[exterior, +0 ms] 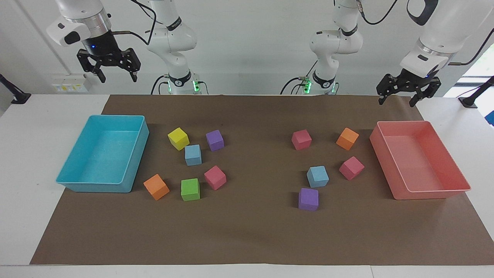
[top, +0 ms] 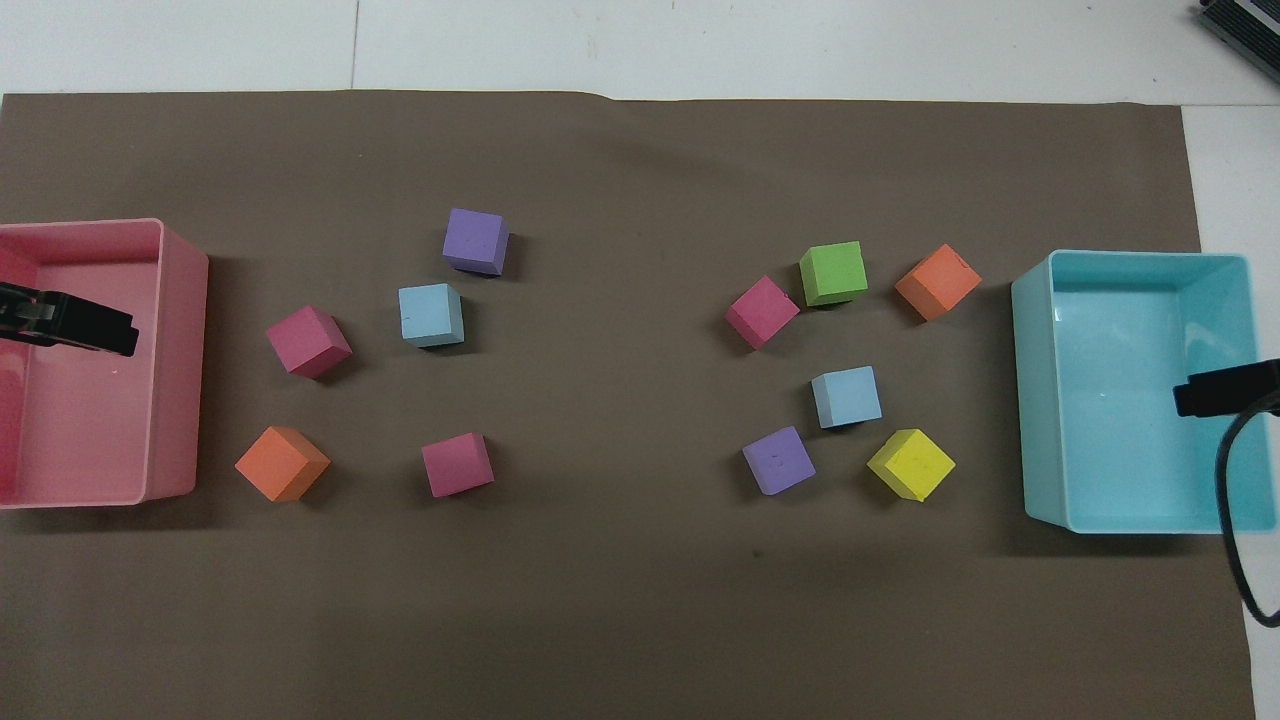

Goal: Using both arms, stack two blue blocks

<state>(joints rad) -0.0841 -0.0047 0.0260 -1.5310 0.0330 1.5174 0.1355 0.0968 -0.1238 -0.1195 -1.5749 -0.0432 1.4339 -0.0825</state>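
Observation:
Two light-blue blocks lie apart on the brown mat. One blue block [exterior: 193, 155] [top: 846, 396] is toward the right arm's end, between a yellow and a green cube. The other blue block [exterior: 317, 176] [top: 431, 314] is toward the left arm's end, beside a purple cube. My right gripper [exterior: 118, 77] [top: 1225, 388] is open and empty, raised over the cyan tray. My left gripper [exterior: 396, 101] [top: 70, 322] is open and empty, raised over the pink tray. Neither gripper touches anything.
A cyan tray [exterior: 77, 185] stands at the right arm's end and a pink tray [exterior: 432, 193] at the left arm's end. Yellow [exterior: 178, 138], green [exterior: 190, 189], purple [exterior: 215, 140] [exterior: 308, 199], pink and orange cubes lie around the blue blocks.

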